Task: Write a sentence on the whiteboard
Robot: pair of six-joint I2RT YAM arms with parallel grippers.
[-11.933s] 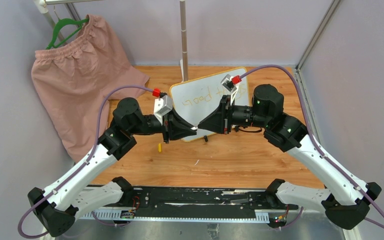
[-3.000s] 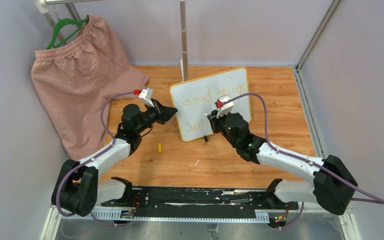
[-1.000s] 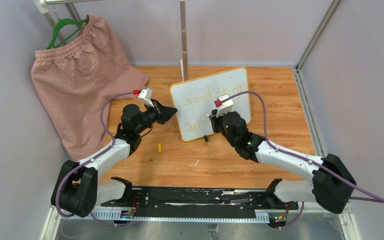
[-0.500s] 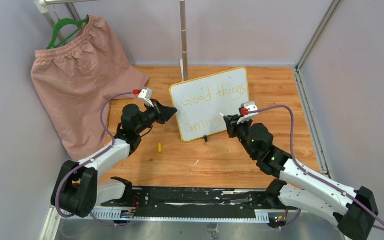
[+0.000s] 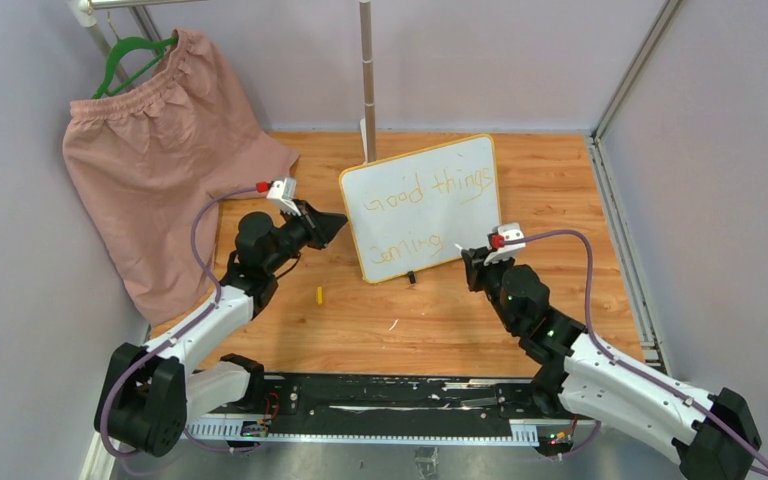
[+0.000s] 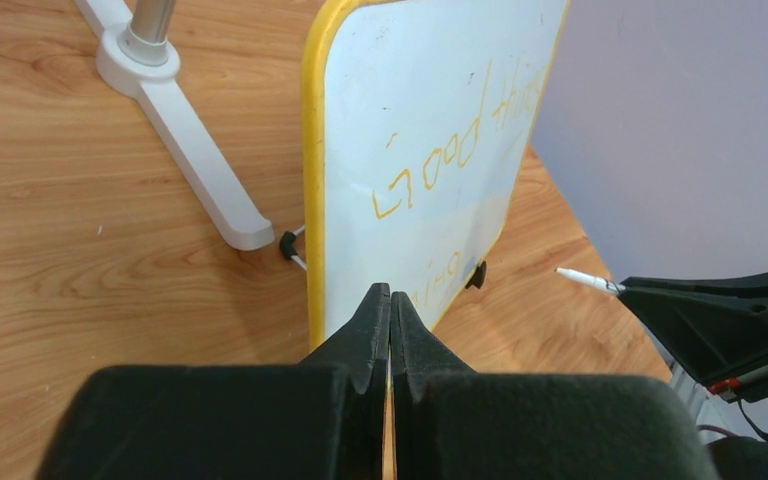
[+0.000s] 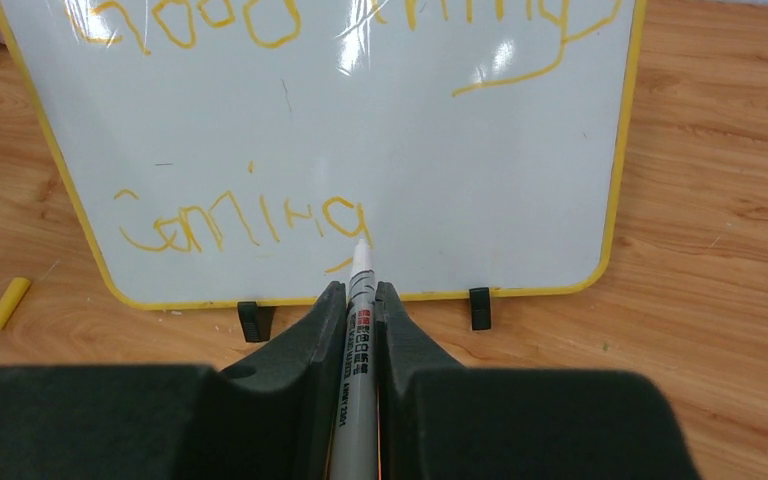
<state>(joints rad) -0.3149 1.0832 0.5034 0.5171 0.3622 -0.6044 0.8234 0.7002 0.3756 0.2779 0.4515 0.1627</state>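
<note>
The right pincer [image 7: 352,290] is clamped on a white marker [image 7: 358,335], nib pointing forward. The whiteboard [image 7: 480,190] stands propped just ahead of it, leaning back on its clip feet so its face meets the pen. The sentence [image 7: 222,232] reads as finished. The nib hovers off the surface near the final "g", which looks like a lift-off after the last stroke. The left pincer [image 6: 390,300] is closed on nothing, its tips at the board's yellow side edge, likely bracing it against the pen's push; whether they touch is unclear. A small yellow piece [image 7: 8,302], perhaps the cap, lies left of the right pincer.
</note>
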